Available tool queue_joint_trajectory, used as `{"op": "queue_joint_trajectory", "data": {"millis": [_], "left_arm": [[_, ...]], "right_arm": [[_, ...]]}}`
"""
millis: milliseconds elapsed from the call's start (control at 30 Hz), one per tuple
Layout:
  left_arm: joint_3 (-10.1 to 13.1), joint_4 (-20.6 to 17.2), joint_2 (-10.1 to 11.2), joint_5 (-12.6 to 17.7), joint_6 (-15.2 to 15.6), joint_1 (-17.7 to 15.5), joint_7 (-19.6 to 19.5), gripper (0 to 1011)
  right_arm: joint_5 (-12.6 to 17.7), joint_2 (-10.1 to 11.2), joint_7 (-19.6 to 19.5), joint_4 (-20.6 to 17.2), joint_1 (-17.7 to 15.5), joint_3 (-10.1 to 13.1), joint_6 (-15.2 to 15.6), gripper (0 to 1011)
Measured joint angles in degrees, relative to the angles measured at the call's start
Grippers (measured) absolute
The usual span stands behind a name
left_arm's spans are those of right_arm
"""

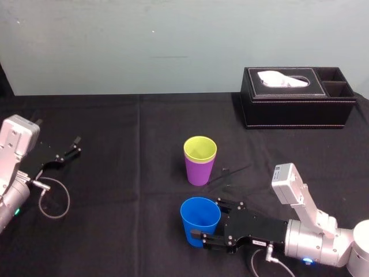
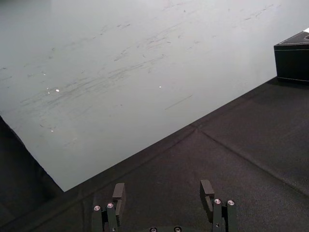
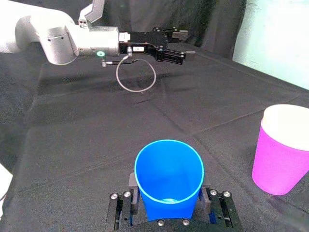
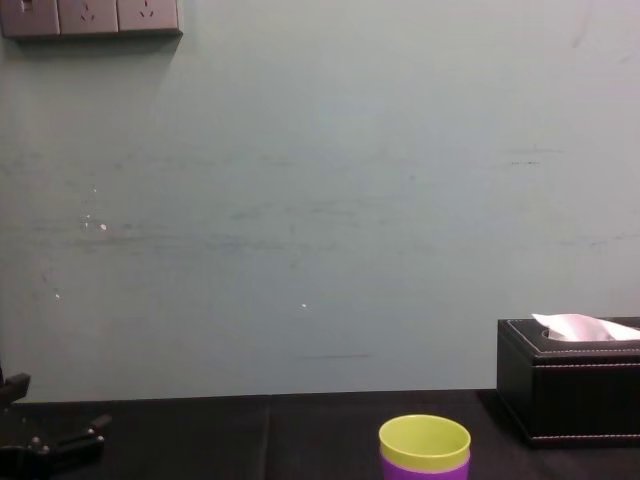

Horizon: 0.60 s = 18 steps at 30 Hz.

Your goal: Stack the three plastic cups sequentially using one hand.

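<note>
my right hand [image 1: 209, 223] clamps blue cup [image 1: 199, 217] by its sides, mouth up for nesting | cup just nearer me than purple cup [image 1: 200, 171], yellow-green cup [image 1: 200, 148] already inside that | left hand [image 1: 71, 148] wide, parked well left of purple cup

The right hand [image 1: 209, 222] lies low and level at the end of its arm, with the silver wrist [image 1: 305, 239] straight behind it. Its flat fingers [image 3: 131, 192] press on either side of the blue cup [image 3: 168, 179], which stands upright between them. Well off to this hand's left, the left hand [image 1: 74, 146] hangs level, its fingers [image 2: 119, 192] spread wide apart.
</note>
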Motion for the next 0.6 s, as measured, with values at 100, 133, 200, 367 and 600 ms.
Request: {"op": "queue_joint_trajectory", "data": {"millis": [100,133,200,367,600], "left_arm": [[0.00,0.00,0.00,0.00,0.00,0.00,0.00,1010],[0.00,0.00,0.00,0.00,0.00,0.00,0.00,1010],[0.00,0.00,0.00,0.00,0.00,0.00,0.00,1010],[0.00,0.00,0.00,0.00,0.00,0.00,0.00,1010],[0.00,0.00,0.00,0.00,0.00,0.00,0.00,1010]], "right_arm": [[0.00,0.01,0.00,0.00,-0.01,0.00,-0.02,724],[0.00,0.02,0.00,0.00,-0.01,0.00,-0.03,724],[0.00,0.03,0.00,0.00,-0.01,0.00,-0.04,724],[0.00,0.03,0.00,0.00,-0.02,0.00,-0.05,724],[0.15,0.52,-0.57,-1.18,-0.54,0.36,0.06,723]]}}
